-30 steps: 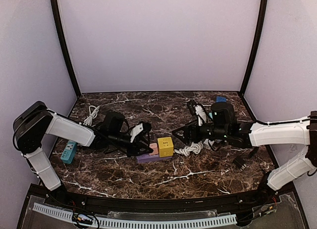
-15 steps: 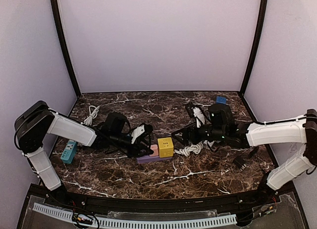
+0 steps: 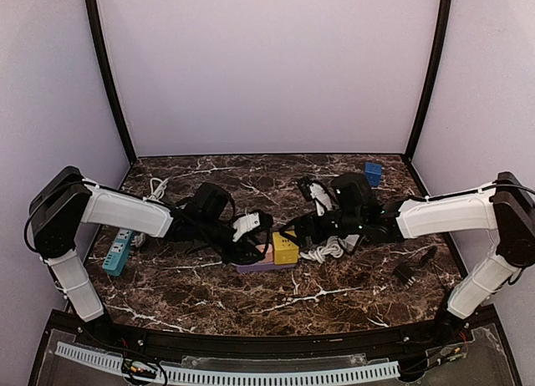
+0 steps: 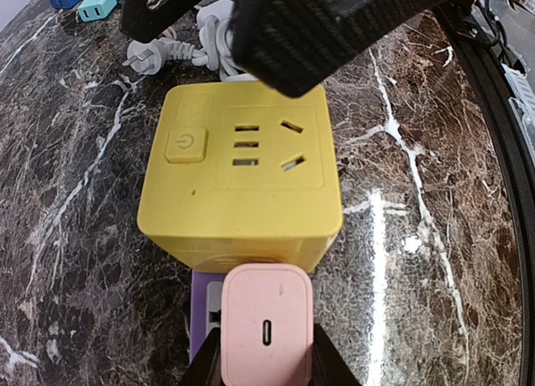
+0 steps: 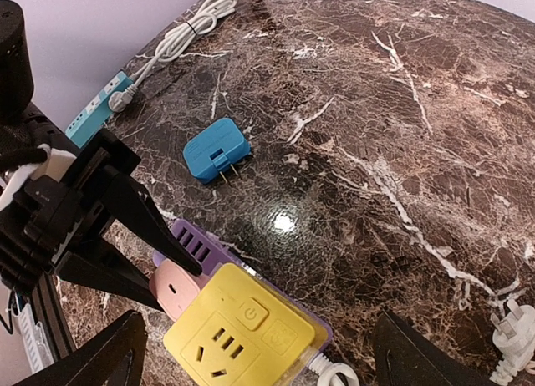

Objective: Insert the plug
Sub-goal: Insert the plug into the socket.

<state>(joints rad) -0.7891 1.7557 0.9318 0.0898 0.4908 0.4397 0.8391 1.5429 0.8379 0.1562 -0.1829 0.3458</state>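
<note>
Pink plug (image 5: 175, 287) beside yellow cube (image 5: 236, 334), blue adapter (image 5: 216, 150)

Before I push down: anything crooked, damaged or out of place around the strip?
Nothing stands out. The left gripper holds the pink plug at the purple strip, right beside the yellow cube socket. The right gripper is open close to that cube. A blue plug lies loose, apart from both.

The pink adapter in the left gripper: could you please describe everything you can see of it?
The pink adapter is a rounded block of smooth matte plastic with an oval port on its back face. The left gripper clamps its two sides with black fingers. It sits over the purple power strip, close against the yellow cube socket. Its prongs are hidden, so seating cannot be judged.
</note>
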